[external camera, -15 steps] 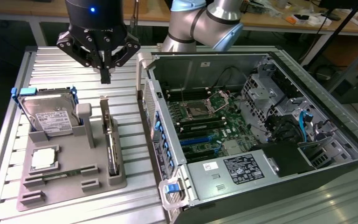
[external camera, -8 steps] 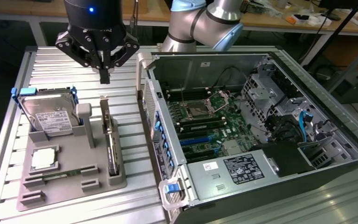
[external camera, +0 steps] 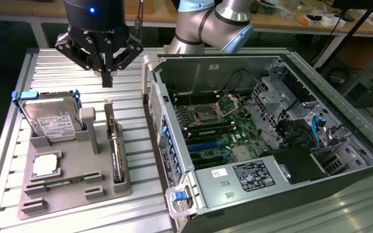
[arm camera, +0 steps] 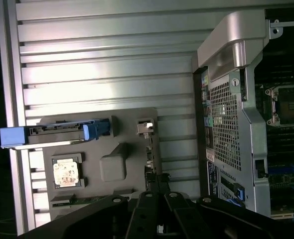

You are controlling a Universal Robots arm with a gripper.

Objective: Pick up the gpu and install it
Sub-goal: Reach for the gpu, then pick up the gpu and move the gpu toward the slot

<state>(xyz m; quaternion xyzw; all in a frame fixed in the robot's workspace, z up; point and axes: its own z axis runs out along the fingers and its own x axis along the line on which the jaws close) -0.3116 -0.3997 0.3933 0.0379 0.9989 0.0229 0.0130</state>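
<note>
Exterior view gave me the relation I needed: the end effector hung above the far end of the grey holder on the desk, fingers pressed together to a point and pinching nothing. The gpu stood on edge in a slot along that holder's side nearest the computer case. It lay below the end effector and toward the near side of the picture. Its long axis ran far-to-near, roughly parallel to the case's side wall. The hard drive sat upright in its own cradle toward the exterior view's left, well apart from the card.

From the wrist view I saw the gpu edge-on as a thin line, and judged its length to run straight away from the end effector. The end of the card closest to the wrist was covered by the dark body of the end effector. The lower edge was sunk in the holder, and I could not tell the cooler face from the board side.
</note>
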